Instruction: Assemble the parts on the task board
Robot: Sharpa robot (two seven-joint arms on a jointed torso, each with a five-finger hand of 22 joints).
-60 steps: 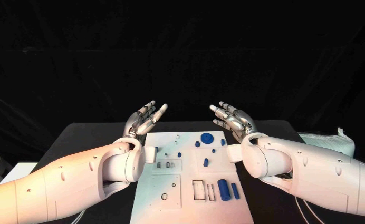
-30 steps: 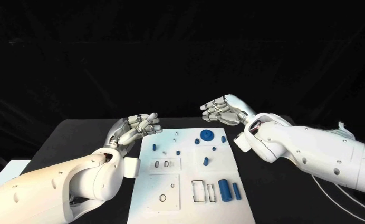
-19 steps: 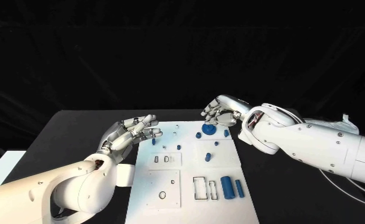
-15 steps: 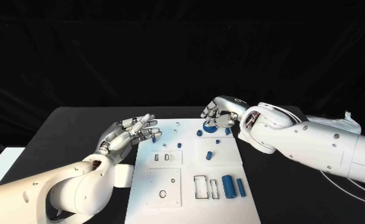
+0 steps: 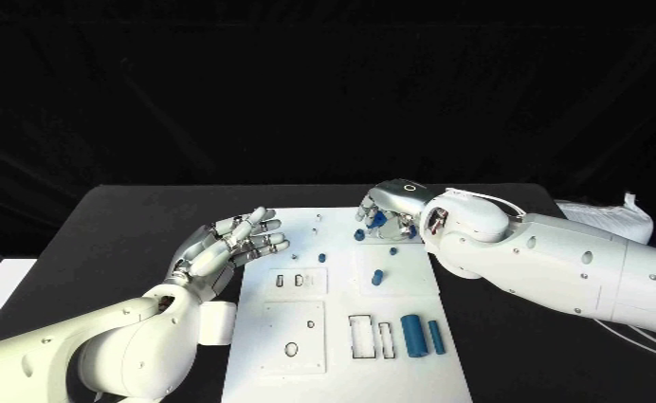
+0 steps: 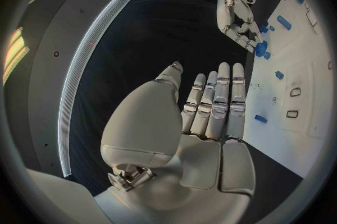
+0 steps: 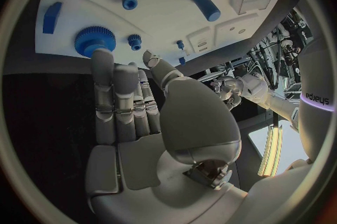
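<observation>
The white task board (image 5: 274,365) lies lengthwise in the middle of the black table. Several blue parts rest on it: a long thick cylinder (image 5: 413,335) beside a thinner one (image 5: 436,337) near the front, and a short peg (image 5: 377,277) mid-board. My right hand (image 5: 387,206) hovers low over the board's far end, fingers curling in, one fingertip at the rim of the large blue gear (image 7: 95,39); a small gear (image 7: 135,40) sits by its thumb. It holds nothing. My left hand (image 5: 226,247) is open, palm sideways, at the board's left edge.
A crumpled white bag (image 5: 602,213) lies at the table's right side behind my right arm. Bare black tabletop (image 5: 123,223) stretches to the left of the board. Empty rectangular slots (image 5: 358,337) sit next to the long cylinders.
My right hand has come down and forward from above the table to the gear at the board's far end. My left hand has shifted a little beside the board's left edge, still open.
</observation>
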